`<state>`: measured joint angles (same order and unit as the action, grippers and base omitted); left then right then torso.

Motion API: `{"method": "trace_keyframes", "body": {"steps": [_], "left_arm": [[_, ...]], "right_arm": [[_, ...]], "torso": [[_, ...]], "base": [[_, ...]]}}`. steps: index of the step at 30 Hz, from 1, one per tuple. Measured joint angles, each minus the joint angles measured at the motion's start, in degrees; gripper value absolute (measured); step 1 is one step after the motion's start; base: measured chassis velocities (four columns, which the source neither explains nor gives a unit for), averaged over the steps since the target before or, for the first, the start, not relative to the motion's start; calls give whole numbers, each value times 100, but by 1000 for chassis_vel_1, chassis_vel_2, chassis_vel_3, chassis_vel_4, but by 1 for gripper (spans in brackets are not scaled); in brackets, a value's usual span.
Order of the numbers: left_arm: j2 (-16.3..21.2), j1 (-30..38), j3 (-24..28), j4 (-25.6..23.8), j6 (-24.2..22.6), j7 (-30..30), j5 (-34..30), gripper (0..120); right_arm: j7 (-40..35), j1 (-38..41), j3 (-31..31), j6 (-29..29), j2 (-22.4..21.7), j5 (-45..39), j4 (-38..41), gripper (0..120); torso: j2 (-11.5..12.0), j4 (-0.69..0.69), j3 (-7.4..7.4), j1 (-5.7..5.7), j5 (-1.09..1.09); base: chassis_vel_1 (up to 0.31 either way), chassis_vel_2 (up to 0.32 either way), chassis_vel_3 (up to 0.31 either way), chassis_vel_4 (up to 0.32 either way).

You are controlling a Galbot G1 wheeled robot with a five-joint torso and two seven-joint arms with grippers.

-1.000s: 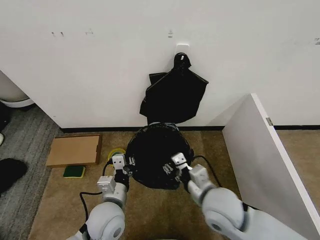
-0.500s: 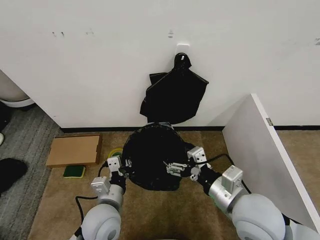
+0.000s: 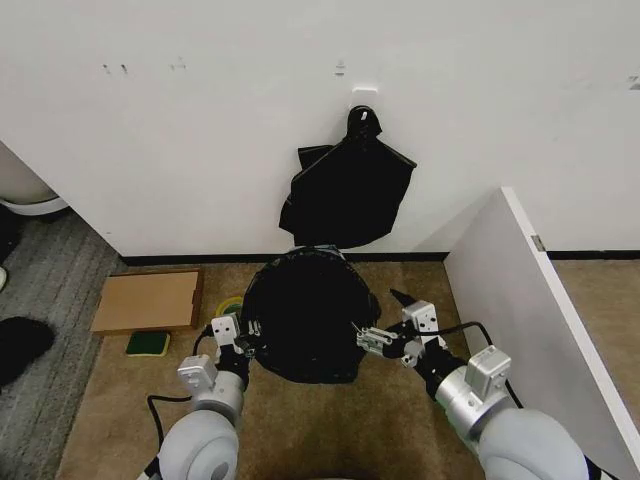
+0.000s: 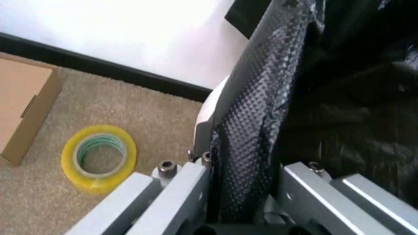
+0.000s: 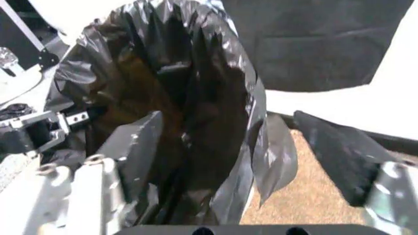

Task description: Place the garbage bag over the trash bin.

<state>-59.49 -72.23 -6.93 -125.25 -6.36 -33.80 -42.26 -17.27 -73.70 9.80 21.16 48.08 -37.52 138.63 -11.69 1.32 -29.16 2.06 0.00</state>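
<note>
The glossy black garbage bag [image 3: 305, 315] is spread over the round trash bin, which it hides almost wholly; a white strip of the trash bin's wall [image 4: 203, 122] shows beside the film. My left gripper [image 3: 240, 335] is at the bag's left edge, and in the left wrist view its closed fingers pinch the wrinkled garbage bag [image 4: 353, 112]. My right gripper [image 3: 390, 322] stands open at the bag's right edge. In the right wrist view, the right gripper [image 5: 242, 156] has its fingers spread wide, with a loose flap of the garbage bag [image 5: 196, 88] hanging between them.
A bigger black bundle [image 3: 348, 190] hangs on the wall behind the bin. A brown cardboard piece [image 3: 148, 300], a green sponge [image 3: 148, 343] and a yellow tape roll [image 4: 99, 156] lie on the carpet to the left. A white partition panel [image 3: 520, 300] stands to the right.
My right gripper has moved from over the bag's front to its right edge, and its fingers have spread open. The left gripper has shifted only slightly.
</note>
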Motion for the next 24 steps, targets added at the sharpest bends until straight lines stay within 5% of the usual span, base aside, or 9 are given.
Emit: {"method": "trace_keyframes", "body": {"steps": [13,24], "left_arm": [[46,11,-3,-31,14,12,-54,0],[36,5,4,-25,26,29,-48,0]], "right_arm": [[-90,72,161,72,81,-127,-241,49],[-249,152,118,170,44,-287,-212,10]], "torso": [[0,0,-1,0,0],[0,-1,-1,0,0]], "base": [[0,0,0,0],[0,0,0,0]]}}
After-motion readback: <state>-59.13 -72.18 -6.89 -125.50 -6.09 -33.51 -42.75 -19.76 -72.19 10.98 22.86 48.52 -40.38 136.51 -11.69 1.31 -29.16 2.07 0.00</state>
